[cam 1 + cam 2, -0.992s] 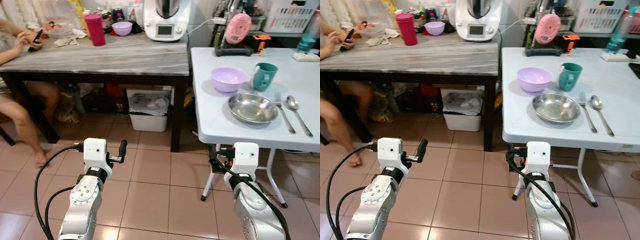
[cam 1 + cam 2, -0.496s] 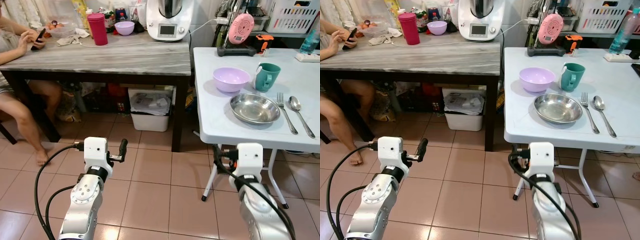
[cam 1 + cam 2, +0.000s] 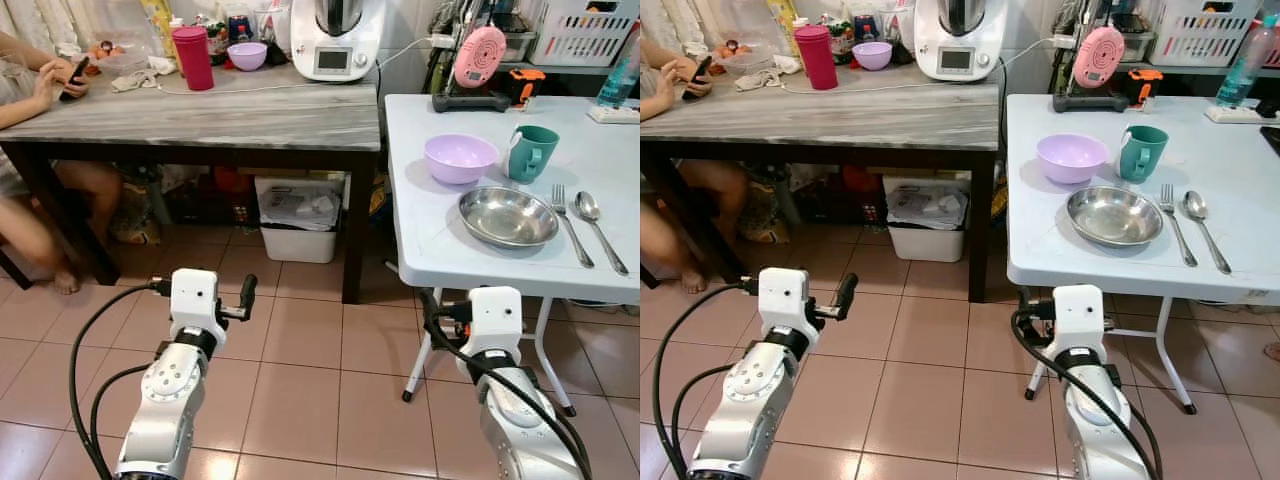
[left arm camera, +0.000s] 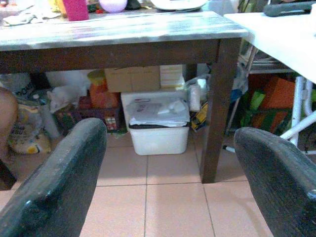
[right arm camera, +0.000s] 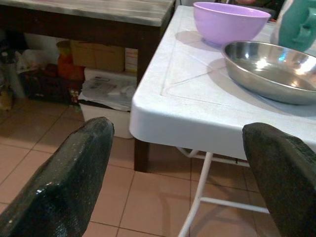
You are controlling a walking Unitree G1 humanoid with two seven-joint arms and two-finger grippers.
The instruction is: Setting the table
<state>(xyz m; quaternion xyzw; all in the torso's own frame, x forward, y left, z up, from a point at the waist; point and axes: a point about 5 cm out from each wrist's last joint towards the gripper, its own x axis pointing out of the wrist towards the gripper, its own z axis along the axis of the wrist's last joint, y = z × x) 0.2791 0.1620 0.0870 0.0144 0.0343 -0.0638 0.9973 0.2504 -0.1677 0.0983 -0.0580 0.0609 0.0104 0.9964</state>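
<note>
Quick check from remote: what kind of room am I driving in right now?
Most likely a home kitchen or dining corner. A food processor stands on the marble-topped table, and the white folding table holds a steel plate, fork, spoon, purple bowl and teal mug.

The white table looks like smooth matt plastic. On it, the dish is polished metal with a mirror sheen; the fork and spoon at its 3 o'clock are shiny metal too. The lilac bowl looks like matt plastic, the teal mug glossy. The floor is satin tile.
</note>
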